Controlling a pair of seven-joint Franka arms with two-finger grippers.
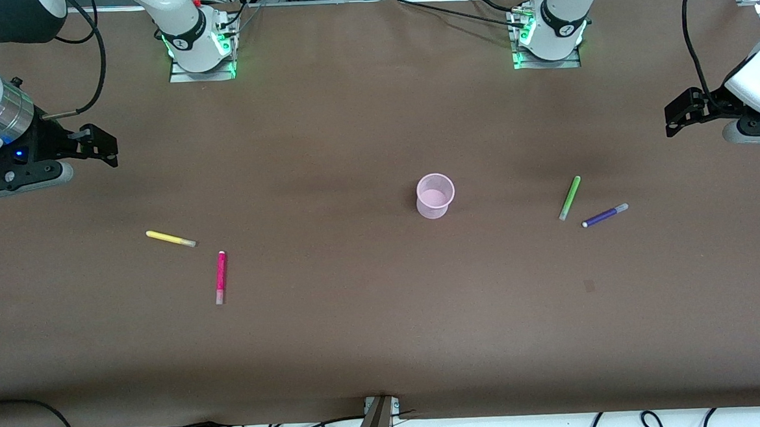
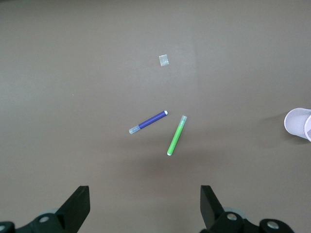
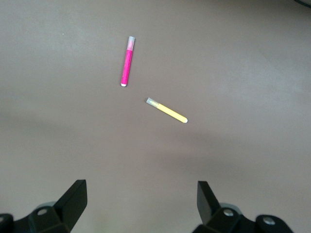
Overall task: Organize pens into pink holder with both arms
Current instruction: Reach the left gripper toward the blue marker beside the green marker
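Black fingers spread wide and empty on the left gripper, raised over the table's edge at the left arm's end; green pen and purple pen lie flat on the brown surface below and ahead of it, close together, not touching. Right gripper equally wide, empty, raised over the right arm's end; yellow pen and pink pen lie ahead of it, apart. Pink cup upright near the table's middle, empty, closer to the green pen than to the pink one.
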